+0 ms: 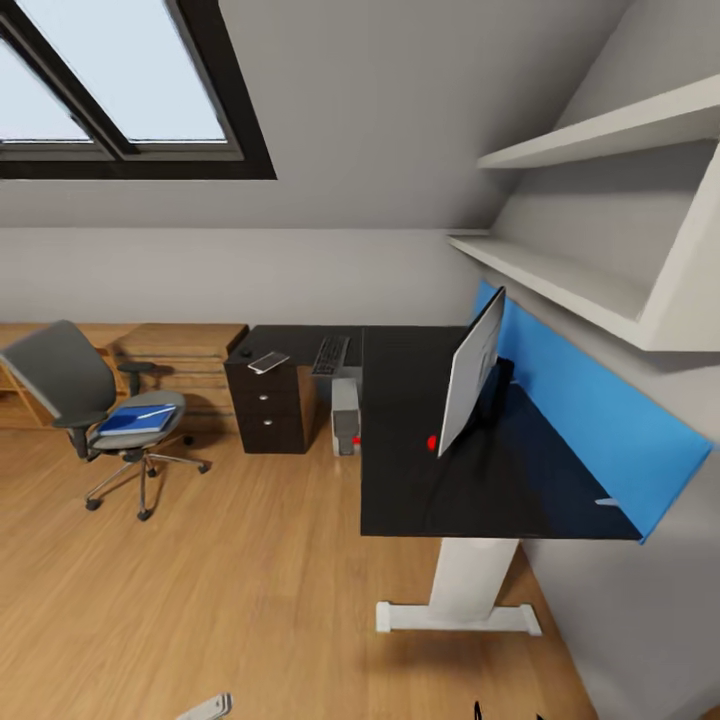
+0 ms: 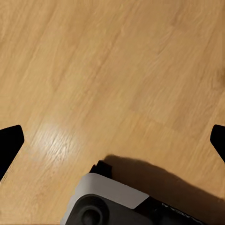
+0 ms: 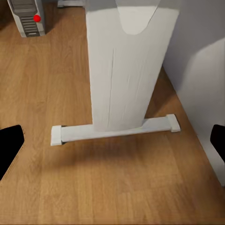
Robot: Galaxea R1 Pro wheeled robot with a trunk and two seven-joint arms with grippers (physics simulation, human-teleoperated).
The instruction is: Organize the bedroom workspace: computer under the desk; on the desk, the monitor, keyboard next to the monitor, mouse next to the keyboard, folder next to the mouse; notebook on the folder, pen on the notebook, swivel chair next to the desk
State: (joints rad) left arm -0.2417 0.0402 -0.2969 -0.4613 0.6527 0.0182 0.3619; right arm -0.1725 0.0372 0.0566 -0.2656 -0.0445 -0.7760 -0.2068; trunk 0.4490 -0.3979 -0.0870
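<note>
The flat bright-blue folder (image 1: 132, 419) lay on the seat of the grey upholstered swivel chair (image 1: 75, 392), with what looked like the pale notebook and thin white pen resting on it, though they were too small for you to be sure. In the head view that chair stood well off to your left on the wooden floor (image 1: 230, 590), apart from the L-shaped desk with the glossy black top (image 1: 420, 480), so your left arm was the nearer one, and the base would likely have needed to turn and roll that way first. On the desk, the wide thin pale monitor (image 1: 472, 370) stood edge-on to you before a blue back panel (image 1: 600, 420); at the far wing lay the slim grey keyboard (image 1: 330, 354), a small black mouse (image 1: 245, 351) and a pale flat item you could not identify. The light-grey tower computer (image 1: 345, 414) sat under the desk beside the black drawer unit (image 1: 268, 408). In the left wrist view, the left gripper (image 2: 112, 140) pointed down at bare floor, its dark fingertips (image 2: 9, 143) spread to the frame's edges, wide open and empty, above part of your grey base (image 2: 103, 201). In the right wrist view, the right gripper (image 3: 112, 143) was likewise spread wide, holding nothing, facing the desk's white leg (image 3: 124, 70) and its foot bar, with the computer (image 3: 26, 16) beyond.
</note>
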